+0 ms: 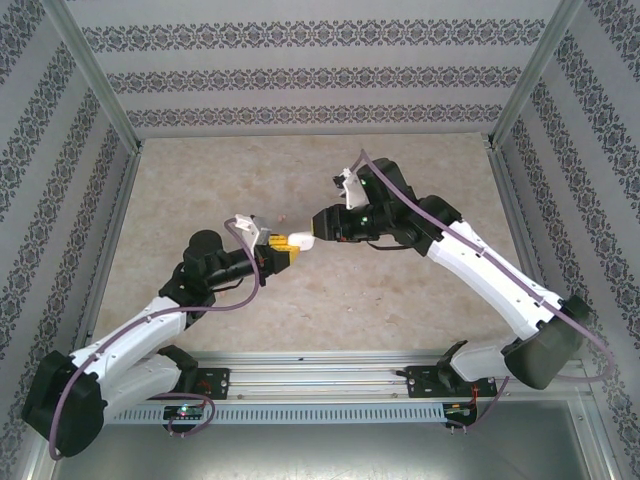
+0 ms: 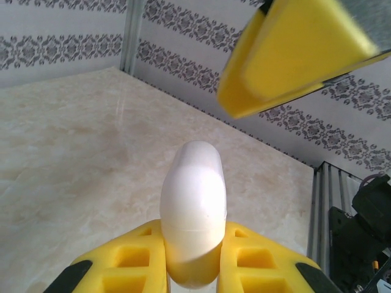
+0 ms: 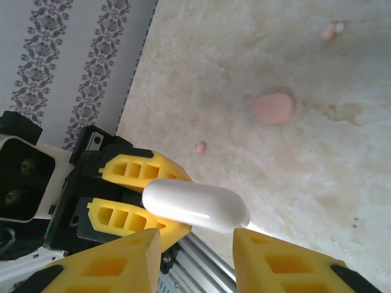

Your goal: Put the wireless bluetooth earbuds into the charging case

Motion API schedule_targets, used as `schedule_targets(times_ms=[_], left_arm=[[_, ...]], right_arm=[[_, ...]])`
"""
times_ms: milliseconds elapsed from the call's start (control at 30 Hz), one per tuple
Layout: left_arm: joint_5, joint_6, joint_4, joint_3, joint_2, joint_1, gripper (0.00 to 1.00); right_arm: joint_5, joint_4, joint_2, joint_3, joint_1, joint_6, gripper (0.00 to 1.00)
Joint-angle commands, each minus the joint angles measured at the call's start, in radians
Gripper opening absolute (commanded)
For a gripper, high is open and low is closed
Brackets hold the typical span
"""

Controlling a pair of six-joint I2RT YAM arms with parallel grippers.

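The left pincer [image 1: 284,244] is pressed tight on the white case [image 2: 193,213] and holds it up in the air over the middle of the surface [image 3: 317,183]. The case looks shut, with only a thin line round it. The right pincer [image 3: 197,256] is spread; its two yellow parts sit at the free end of the case and do not seem to squeeze it. A bit farther off, a pink bud [image 3: 200,147] lies alone on the surface; past it lies a pink case [image 3: 275,107]; farthest is a pink and white speck [image 3: 333,29], maybe more buds, too small to tell. I think the job has hardly begun; the case must be opened first; no bud looks put away.
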Motion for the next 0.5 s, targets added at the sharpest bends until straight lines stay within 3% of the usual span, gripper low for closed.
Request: schedule_targets(times_ms=[0, 467], left_arm=[[-0.036, -0.038, -0.033, 0.054, 0.024, 0.007, 0.00], [-0.174, -0.093, -0.090, 0.174, 0.288, 0.031, 0.00]], right_arm=[[0.081, -0.011, -0.045, -0.041, -0.023, -0.016, 0.36], [0.160, 0.010, -0.123, -0.204, -0.086, -0.002, 0.37]])
